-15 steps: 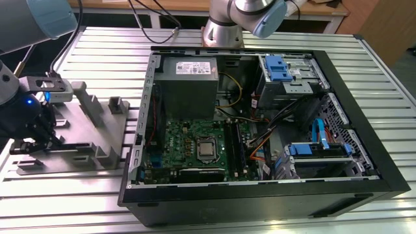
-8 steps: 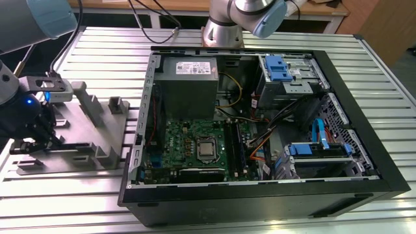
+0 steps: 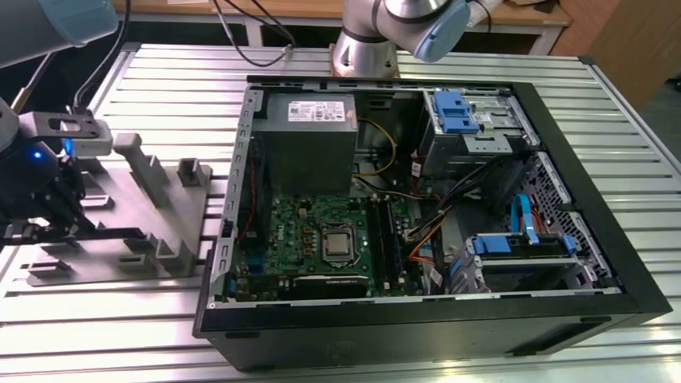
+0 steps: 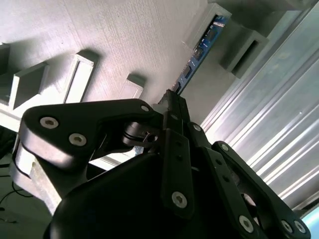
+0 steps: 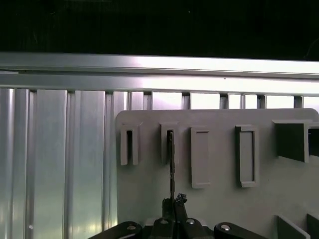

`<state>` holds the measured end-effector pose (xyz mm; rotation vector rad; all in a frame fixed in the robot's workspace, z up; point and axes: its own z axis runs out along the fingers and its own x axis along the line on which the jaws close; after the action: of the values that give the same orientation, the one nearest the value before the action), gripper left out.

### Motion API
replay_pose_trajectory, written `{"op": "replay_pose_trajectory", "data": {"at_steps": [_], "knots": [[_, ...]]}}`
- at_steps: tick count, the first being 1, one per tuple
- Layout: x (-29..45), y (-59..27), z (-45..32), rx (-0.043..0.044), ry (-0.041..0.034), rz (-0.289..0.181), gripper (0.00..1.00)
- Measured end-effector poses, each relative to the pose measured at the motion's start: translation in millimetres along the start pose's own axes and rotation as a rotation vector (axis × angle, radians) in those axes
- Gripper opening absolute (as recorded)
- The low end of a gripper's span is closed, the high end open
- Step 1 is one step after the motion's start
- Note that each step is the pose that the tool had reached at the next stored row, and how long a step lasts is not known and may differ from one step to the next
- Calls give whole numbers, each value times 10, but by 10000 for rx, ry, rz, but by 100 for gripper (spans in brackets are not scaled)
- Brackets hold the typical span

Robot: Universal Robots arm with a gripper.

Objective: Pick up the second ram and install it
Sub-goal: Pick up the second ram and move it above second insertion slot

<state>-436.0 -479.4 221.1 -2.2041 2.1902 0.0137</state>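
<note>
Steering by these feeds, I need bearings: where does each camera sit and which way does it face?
Exterior view: off the arm, high, looking down on the open computer case and grey rack; the arm shows.
First wrist view: looks past the hand at the rack's slots.
Second wrist view: beside the hand's black links, facing the second ram.
Both wrist views share the hand shut on that ram.

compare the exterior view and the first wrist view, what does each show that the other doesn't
Exterior view: the open computer case with its green motherboard and grey power supply. First wrist view: slots of the grey holder head-on, the second ram edge-on with its far end in one. Both: the gripper, that holder, the slatted table.
</note>
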Motion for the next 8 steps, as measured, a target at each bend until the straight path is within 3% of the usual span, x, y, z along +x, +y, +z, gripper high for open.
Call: {"op": "replay_pose_trajectory", "data": {"at_steps": [8], "knots": [[-6,-4,-192,13,-45,3,11]]}}
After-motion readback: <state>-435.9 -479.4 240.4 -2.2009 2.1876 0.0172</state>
